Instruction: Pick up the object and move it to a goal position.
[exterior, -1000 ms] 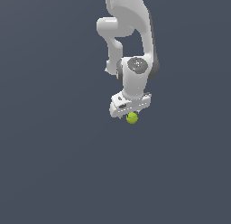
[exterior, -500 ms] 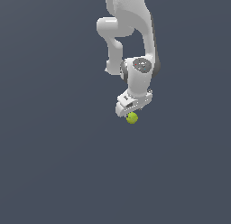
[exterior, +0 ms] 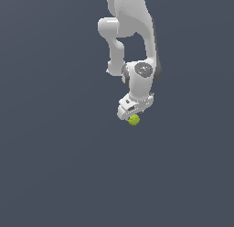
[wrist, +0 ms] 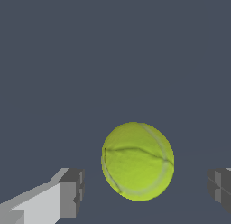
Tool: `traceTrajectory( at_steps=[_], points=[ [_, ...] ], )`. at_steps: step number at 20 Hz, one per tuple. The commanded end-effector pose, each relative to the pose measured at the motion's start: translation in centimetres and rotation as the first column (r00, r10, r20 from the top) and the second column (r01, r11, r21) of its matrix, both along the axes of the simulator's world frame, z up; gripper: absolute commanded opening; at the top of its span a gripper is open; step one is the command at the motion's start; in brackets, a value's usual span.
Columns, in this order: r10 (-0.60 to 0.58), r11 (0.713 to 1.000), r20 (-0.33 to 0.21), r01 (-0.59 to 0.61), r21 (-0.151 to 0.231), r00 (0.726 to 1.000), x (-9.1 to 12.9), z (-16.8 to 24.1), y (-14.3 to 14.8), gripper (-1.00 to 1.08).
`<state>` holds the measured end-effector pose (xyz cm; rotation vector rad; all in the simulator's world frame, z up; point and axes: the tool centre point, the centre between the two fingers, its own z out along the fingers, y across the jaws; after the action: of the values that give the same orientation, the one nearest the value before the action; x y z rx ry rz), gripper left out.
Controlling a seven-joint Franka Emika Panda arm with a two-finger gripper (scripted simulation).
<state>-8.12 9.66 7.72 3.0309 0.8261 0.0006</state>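
The yellow-green ball (exterior: pixel 134 120) lies on the dark grey floor, right under the white arm's gripper (exterior: pixel 132 115). In the wrist view the ball (wrist: pixel 137 161) sits between the two fingers, one grey-tipped finger (wrist: pixel 70 193) on one side and the other (wrist: pixel 220 187) at the frame's edge. There is a gap between each pad and the ball, so the gripper (wrist: pixel 145 189) is open around it and not touching it. The fingertips are mostly hidden behind the hand in the exterior view.
The white arm (exterior: pixel 130 34) comes down from the top of the exterior view. A plain dark grey floor (exterior: pixel 55 166) lies all around, with no other objects in view.
The hand has moved a little toward the exterior view's right and lowered over the ball. The ball has stayed in place.
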Motion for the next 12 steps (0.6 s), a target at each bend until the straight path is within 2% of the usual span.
traceTrajectory(
  at_steps=[1,10,11,12],
  points=[
    [0.002,1.000,-0.001,-0.002,0.000,1.000,-0.1,-1.2,0.0,1.00],
    [0.004,1.000,0.000,-0.004,0.000,1.000,-0.1,-3.6,0.0,1.00],
    [0.004,1.000,0.000,-0.004,0.000,1.000,-0.1,-3.6,0.0,-1.00],
    [0.004,1.000,0.000,-0.004,0.000,1.000,-0.1,-3.6,0.0,-1.00]
  ],
)
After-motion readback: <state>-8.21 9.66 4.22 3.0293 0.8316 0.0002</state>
